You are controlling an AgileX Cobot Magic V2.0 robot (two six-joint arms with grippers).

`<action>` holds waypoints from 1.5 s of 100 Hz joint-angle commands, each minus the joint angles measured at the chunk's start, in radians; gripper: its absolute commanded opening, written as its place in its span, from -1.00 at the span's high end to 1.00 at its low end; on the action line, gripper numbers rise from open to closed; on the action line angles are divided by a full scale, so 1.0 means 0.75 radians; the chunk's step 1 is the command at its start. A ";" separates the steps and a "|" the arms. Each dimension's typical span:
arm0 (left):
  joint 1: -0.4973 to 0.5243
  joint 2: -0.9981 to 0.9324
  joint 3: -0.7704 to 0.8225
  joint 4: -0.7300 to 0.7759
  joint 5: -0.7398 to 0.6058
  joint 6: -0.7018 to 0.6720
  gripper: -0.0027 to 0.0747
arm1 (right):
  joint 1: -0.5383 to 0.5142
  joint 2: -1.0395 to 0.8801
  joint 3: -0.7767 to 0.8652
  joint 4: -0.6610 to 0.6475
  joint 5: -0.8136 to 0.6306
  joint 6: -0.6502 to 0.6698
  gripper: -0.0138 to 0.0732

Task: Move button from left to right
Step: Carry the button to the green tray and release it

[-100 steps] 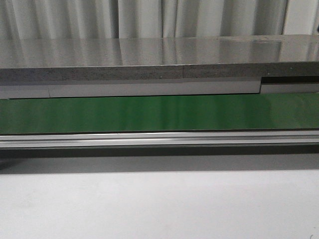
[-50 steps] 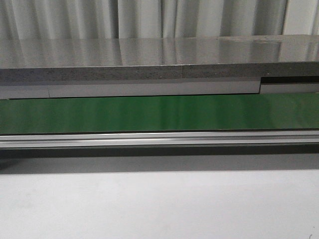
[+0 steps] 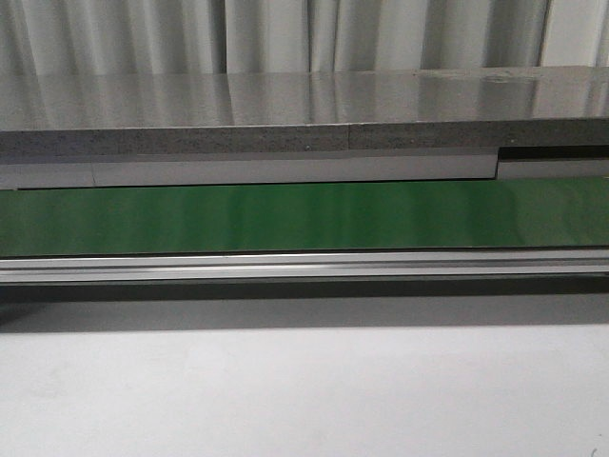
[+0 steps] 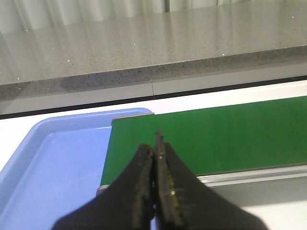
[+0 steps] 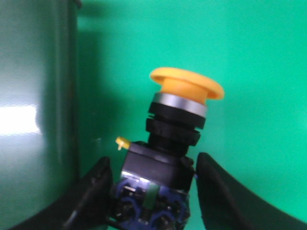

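In the right wrist view, the right gripper (image 5: 152, 191) holds the button (image 5: 168, 158) between its 2 jaws, which pinch the dark body from both sides. The yellow-orange cap points away from the jaws, above a bright green surface (image 5: 249, 57). In the left wrist view, the left gripper (image 4: 157, 158) has its jaws pressed together, with nothing between them, over the end of the green belt (image 4: 230, 134) beside a blue tray (image 4: 53, 167). The front view shows the belt and the grey counter (image 3: 304, 100).
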 commanded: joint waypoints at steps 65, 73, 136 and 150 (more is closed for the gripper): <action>-0.009 0.008 -0.036 -0.013 -0.097 -0.003 0.98 | -0.006 -0.035 -0.049 0.053 -0.075 -0.014 -0.49; -0.009 0.008 -0.036 -0.013 -0.097 -0.003 0.98 | -0.006 -0.040 -0.049 0.053 -0.071 -0.014 -0.49; -0.009 0.008 -0.036 -0.013 -0.097 -0.003 0.98 | 0.165 -0.408 -0.035 0.332 -0.229 0.037 -0.49; -0.009 0.008 -0.036 -0.013 -0.097 -0.003 0.98 | 0.278 -0.543 0.040 0.337 -0.296 0.037 -0.49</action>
